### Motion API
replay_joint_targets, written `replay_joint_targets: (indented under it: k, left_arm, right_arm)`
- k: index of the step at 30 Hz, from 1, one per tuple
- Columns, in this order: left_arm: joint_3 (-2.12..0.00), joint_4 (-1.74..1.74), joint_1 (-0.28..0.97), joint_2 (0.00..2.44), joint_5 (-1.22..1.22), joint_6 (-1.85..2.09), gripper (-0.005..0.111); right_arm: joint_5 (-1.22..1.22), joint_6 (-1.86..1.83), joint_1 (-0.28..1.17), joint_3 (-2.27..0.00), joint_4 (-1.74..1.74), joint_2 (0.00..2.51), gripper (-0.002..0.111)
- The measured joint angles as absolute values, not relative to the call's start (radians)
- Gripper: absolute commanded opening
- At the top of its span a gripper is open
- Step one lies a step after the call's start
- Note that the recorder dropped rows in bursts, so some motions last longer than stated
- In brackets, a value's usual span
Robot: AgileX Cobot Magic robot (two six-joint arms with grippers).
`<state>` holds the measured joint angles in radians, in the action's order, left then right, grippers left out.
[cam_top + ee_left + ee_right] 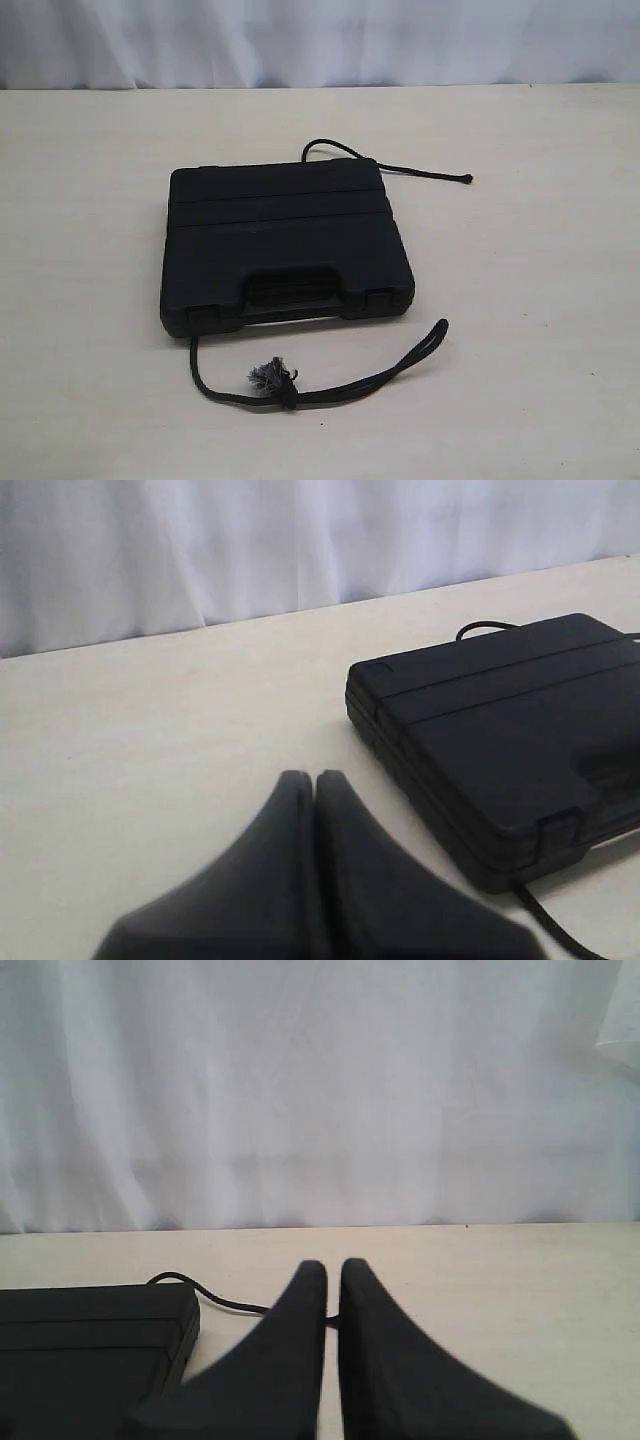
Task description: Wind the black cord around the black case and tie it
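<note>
As both hang low, the left gripper [315,776] and right gripper [333,1265] are clenched empty. The closed black case [285,235] overlies the black cord [335,390].

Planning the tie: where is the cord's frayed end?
Exterior view: the frayed tuft lies on the table below the handle side of the black case.

The left gripper [315,777] ends in two fingers [262,880] of smooth, dull black material. Each finger is broad at the base and narrows along a curved outer line to a small rounded tip, while the inner edges are straight. The right gripper [333,1265] looks the same: two matte black fingers [400,1370], wide below and slim at the tips.
</note>
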<state>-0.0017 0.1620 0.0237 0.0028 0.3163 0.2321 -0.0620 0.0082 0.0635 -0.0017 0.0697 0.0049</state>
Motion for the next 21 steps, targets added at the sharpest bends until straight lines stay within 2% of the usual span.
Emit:
replay_joint_targets:
  k: [12,21]
  left_arm:
    - [-0.002,0.201,0.024,0.003,0.280,0.232,0.000]
    - [-0.002,0.581,0.024,0.003,-0.102,0.203,0.000]
  right_arm:
    - [-0.062,0.008,0.064,-0.002,0.070,0.005,0.004]
    - [-0.062,0.008,0.064,-0.002,0.070,0.005,0.004]
